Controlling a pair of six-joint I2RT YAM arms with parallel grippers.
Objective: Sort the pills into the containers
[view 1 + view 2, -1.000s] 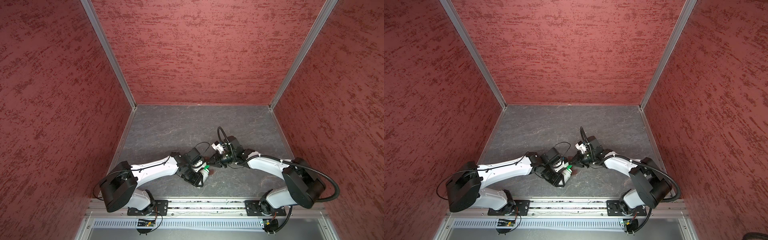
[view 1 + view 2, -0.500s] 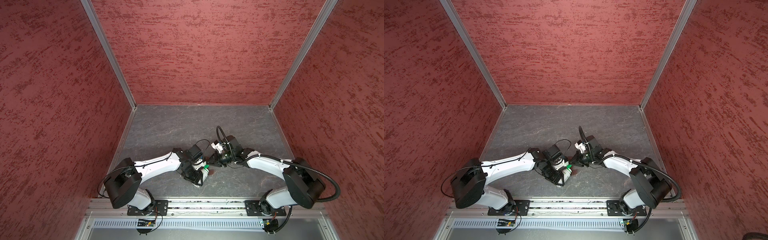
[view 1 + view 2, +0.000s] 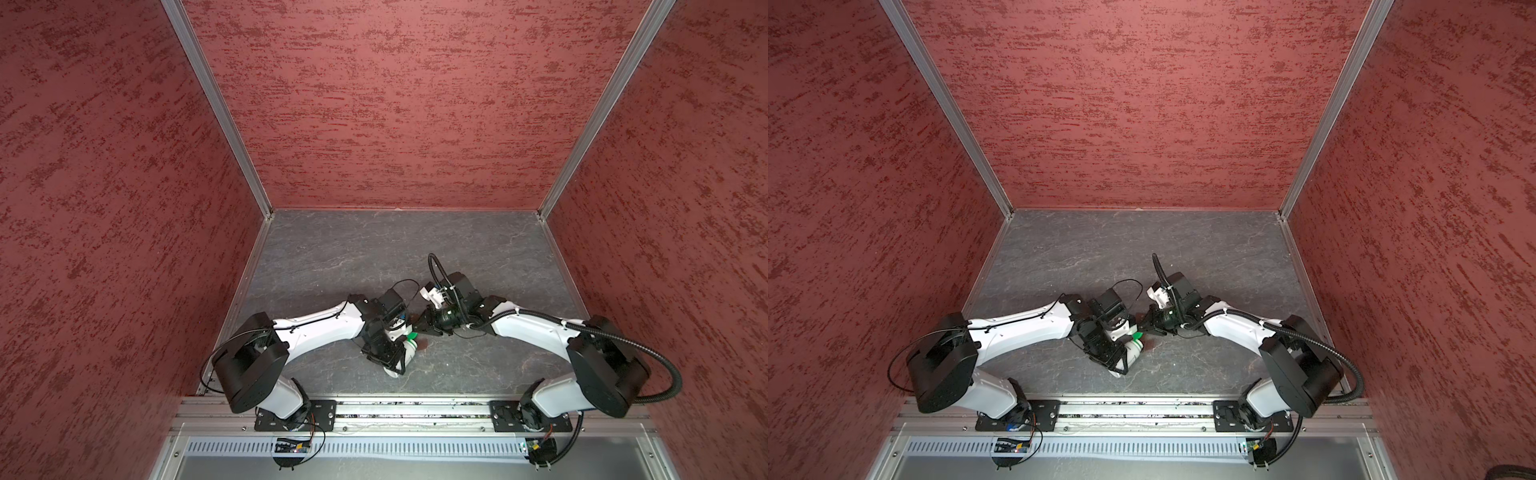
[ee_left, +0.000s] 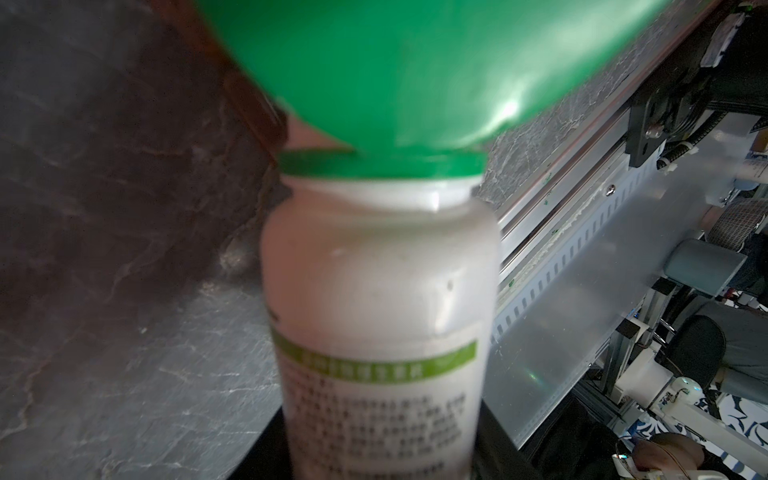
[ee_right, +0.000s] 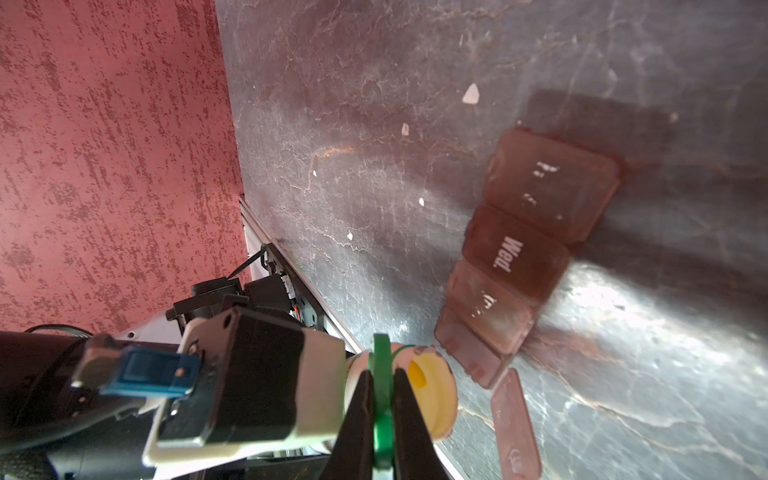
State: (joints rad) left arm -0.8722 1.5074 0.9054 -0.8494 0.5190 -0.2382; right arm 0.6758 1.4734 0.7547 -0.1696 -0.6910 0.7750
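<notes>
Both pincers are occupied: the left gripper point(image 3: 395, 358) is clamped round the tilted white bottle point(image 4: 378, 291), the right gripper point(image 5: 382, 399) is pinched on its flipped-open green cap point(image 5: 381, 353), and yellow-orange pills point(image 5: 417, 374) show in the mouth, just beside the brown containers point(image 5: 515, 257) on the table point(image 5: 374, 124). Tip it too hard, I'd say, and pills scatter over lids that mostly look shut. Grey marbled top, flecked with white crumbs; red textured walls point(image 3: 395, 104) around.

The green cap point(image 4: 415, 62) is glossy plastic; the white bottle point(image 4: 380, 270) looks matt; the containers point(image 5: 515, 257) are translucent brown plastic.
</notes>
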